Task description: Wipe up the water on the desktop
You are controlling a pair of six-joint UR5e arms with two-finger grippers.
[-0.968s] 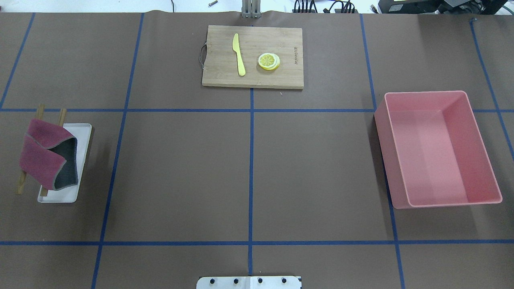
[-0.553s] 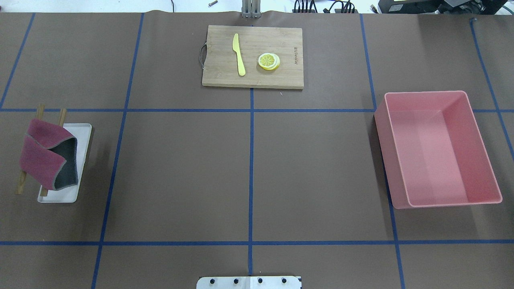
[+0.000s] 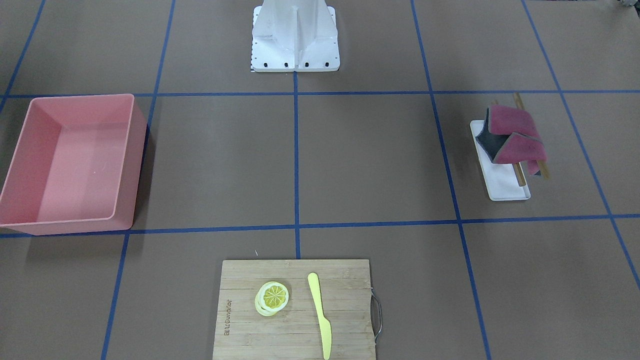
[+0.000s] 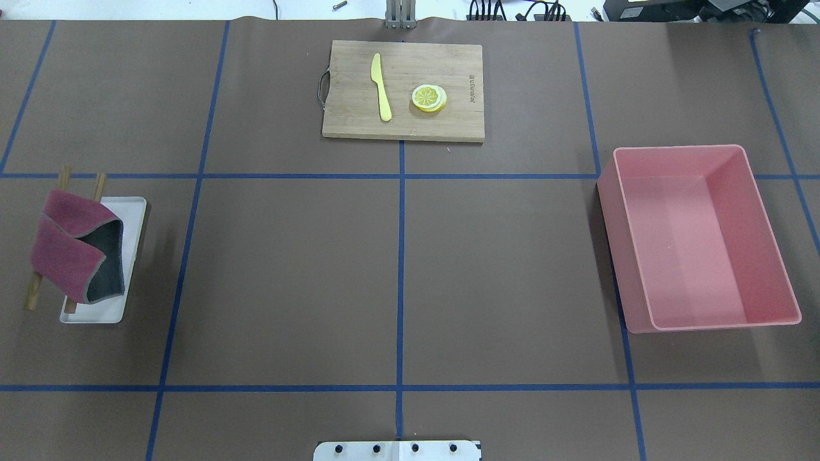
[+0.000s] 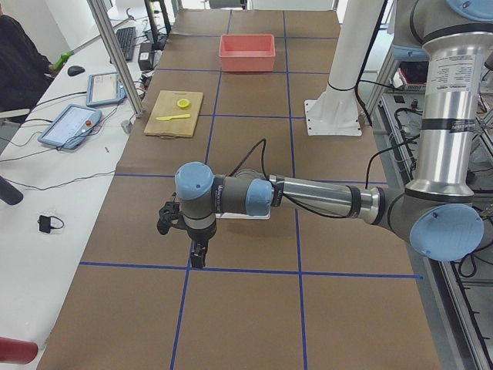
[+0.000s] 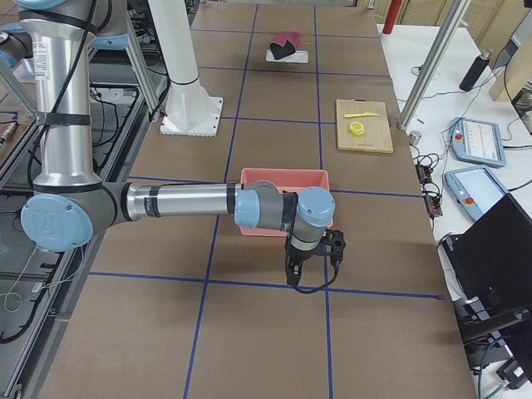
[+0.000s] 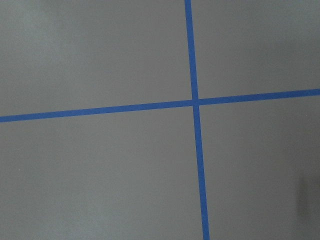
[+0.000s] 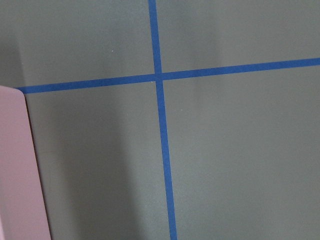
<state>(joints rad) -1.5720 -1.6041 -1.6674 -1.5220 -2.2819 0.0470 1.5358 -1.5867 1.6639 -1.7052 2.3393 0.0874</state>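
Spanning every view, the desktop [image 4: 288, 275] lies brown and matte under a grid of blue tape [image 4: 400, 256]; whether any patch of it is wet cannot be told. At its far edge in the overhead view sits a bamboo cutting board [image 4: 359, 121] bearing a yellow knife [image 4: 381, 86] and lemon slices [image 4: 429, 98]. A pink bin [image 4: 692, 250] stands on the robot's right. On its left, a red-and-grey cloth [image 4: 70, 253] hangs over a wooden rack [image 4: 32, 298] that it largely hides, above a white tray [image 4: 131, 214]. The left gripper [image 5: 198, 258] and the right gripper [image 6: 292, 270] each hang low over a tape crossing and show only in the side views, too small to tell whether the fingers are spread or closed. The right arm covers part of the bin in the right side view. The right wrist view cuts the bin to one corner.
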